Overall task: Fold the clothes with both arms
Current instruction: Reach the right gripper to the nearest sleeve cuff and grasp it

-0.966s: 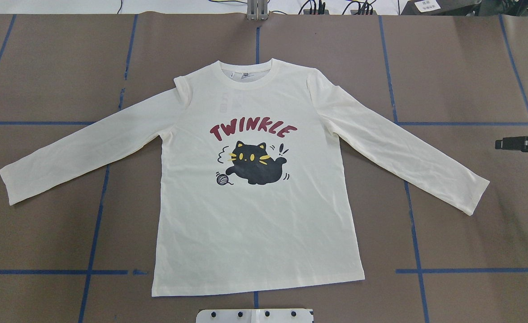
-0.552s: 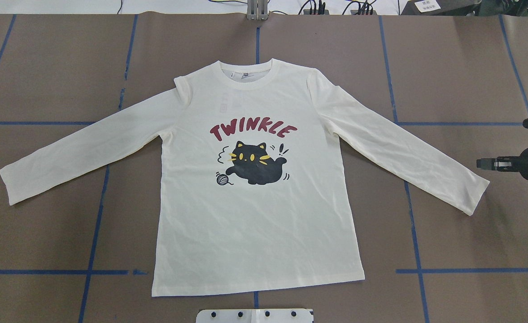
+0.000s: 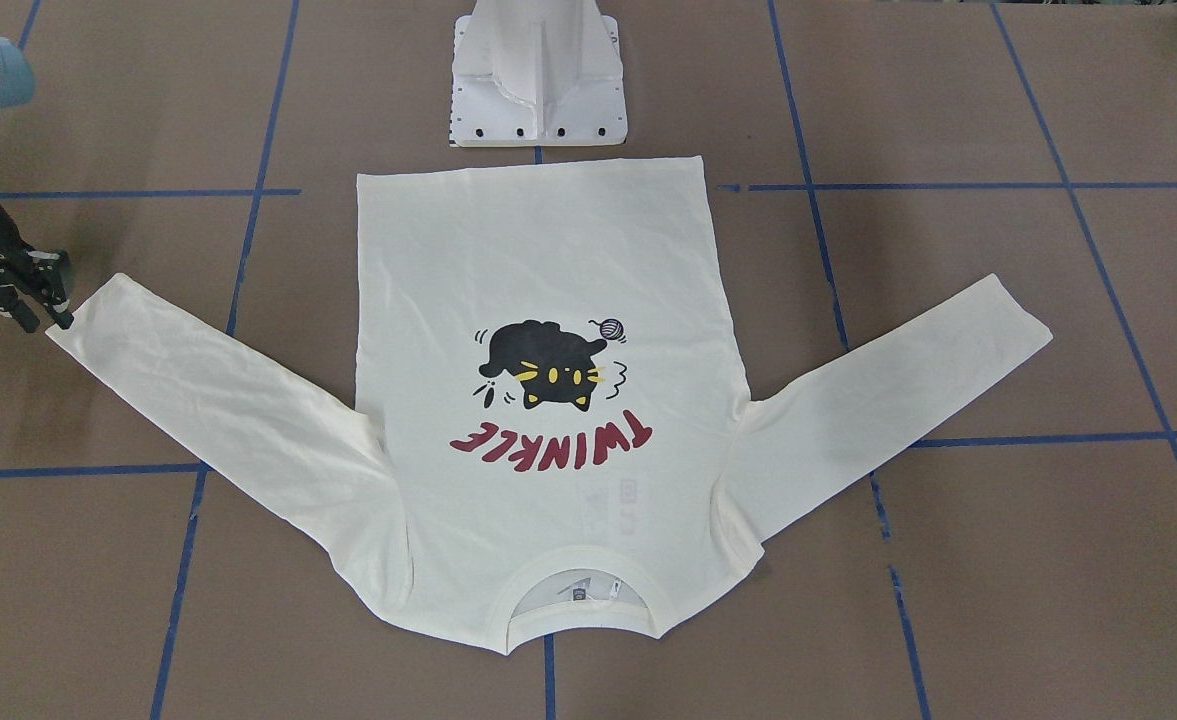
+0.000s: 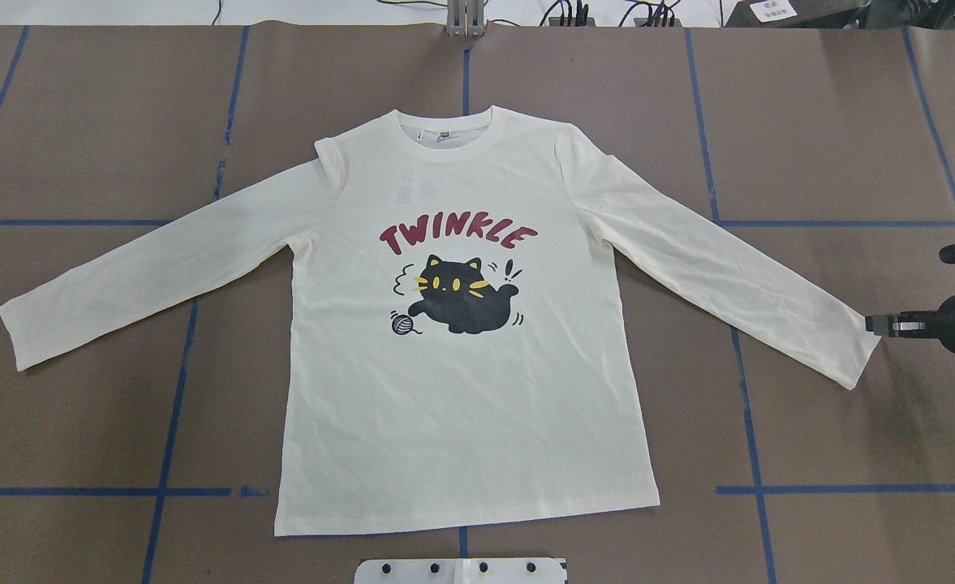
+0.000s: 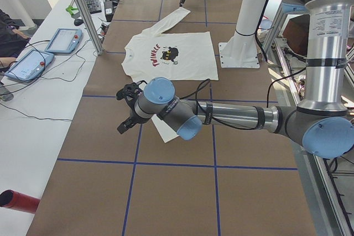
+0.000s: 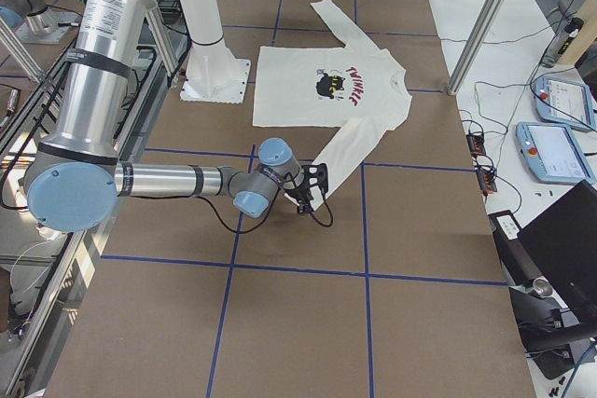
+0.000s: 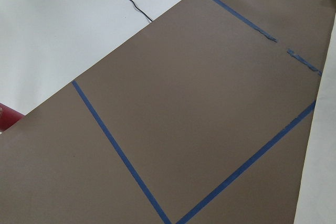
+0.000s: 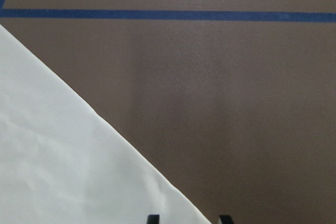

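Shirt [image 4: 461, 389], cream-white and long-sleeved, lies flat and face up in the middle of the table [image 4: 79, 122]. Its hem is towards the robot's edge, its collar towards the far edge, and one sleeve runs out to each end.

The right gripper [image 3: 46, 318] sits low at the right-end cuff [image 4: 854, 357]. Its fingers stand moderately apart, holding nothing, and in the wrist view the sleeve's edge runs between the two tips. The left gripper [image 5: 123, 111] hangs above the table near the left-end cuff [image 4: 19, 332]; it shows only in the side view, its fingers wide open.

The step looks like taking hold of the cuffs for a sleeve fold. To do it well:
- Slide one finger under both layers at the cuff's corner.
- Close firmly before any lift.
- Keep the lift low so the body does not drag.
- Have the left arm mirror the grip, so both sleeves crease at the shoulder seams.

Red lettering [image 4: 457, 235] across the chest reads "TWINKLE", above a black cat print [image 4: 465, 304]. The neck label [image 4: 443, 135] is too small to read.
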`<action>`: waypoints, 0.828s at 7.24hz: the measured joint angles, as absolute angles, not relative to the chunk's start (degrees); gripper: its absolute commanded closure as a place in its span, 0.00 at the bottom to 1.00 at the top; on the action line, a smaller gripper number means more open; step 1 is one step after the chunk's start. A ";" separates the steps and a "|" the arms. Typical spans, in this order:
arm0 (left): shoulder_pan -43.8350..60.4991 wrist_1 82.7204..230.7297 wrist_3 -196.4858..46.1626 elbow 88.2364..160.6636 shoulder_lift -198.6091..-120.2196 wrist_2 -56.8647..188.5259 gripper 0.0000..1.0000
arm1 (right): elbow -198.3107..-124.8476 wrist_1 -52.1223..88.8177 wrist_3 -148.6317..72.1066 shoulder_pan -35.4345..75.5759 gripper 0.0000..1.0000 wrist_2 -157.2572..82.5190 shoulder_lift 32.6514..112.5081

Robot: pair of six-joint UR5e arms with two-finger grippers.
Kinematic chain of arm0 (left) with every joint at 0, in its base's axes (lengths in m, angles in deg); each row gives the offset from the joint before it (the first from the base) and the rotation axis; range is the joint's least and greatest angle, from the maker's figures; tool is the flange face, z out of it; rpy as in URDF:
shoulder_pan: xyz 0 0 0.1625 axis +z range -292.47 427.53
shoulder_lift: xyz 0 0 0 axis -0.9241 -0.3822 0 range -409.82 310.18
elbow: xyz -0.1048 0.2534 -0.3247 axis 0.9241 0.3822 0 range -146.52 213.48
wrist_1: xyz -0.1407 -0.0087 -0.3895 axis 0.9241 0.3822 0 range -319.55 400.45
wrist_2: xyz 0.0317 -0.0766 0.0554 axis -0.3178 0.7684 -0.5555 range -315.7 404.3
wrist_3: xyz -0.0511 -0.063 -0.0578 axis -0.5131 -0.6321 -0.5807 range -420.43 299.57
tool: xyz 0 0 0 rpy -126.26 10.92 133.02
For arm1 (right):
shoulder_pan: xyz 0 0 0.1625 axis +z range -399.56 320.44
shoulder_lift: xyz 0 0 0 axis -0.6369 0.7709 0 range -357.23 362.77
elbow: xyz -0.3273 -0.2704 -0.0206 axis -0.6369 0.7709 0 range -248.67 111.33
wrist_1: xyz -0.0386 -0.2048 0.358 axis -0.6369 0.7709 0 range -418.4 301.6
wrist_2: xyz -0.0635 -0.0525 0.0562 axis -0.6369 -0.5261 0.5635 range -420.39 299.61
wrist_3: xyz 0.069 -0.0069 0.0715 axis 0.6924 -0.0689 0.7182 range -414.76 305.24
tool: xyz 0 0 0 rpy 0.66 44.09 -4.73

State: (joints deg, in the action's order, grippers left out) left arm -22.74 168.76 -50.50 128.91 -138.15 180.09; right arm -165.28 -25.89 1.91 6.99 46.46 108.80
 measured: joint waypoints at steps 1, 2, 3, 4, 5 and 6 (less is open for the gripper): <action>-22.74 168.77 -50.50 128.92 -138.15 180.09 0.00 | -164.27 -26.03 1.87 6.80 0.52 46.37 108.83; -22.74 168.77 -50.52 128.93 -138.15 180.09 0.00 | -163.44 -26.51 1.87 6.63 0.54 46.33 108.81; -22.74 168.76 -50.54 128.93 -138.15 180.09 0.00 | -162.83 -27.16 1.90 6.47 0.58 46.32 108.66; -22.74 168.77 -50.52 128.93 -138.15 180.09 0.00 | -162.46 -27.47 1.91 6.34 0.66 46.31 108.42; -22.74 168.77 -50.51 128.93 -138.15 180.09 0.00 | -162.31 -27.58 1.92 6.20 0.90 46.31 108.22; -22.74 168.76 -50.50 128.92 -138.15 180.09 0.00 | -162.29 -27.62 1.93 6.12 1.00 46.31 107.99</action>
State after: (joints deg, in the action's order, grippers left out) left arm -22.74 168.76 -50.50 128.92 -138.15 180.09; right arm -162.29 -27.62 1.93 6.12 46.31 107.99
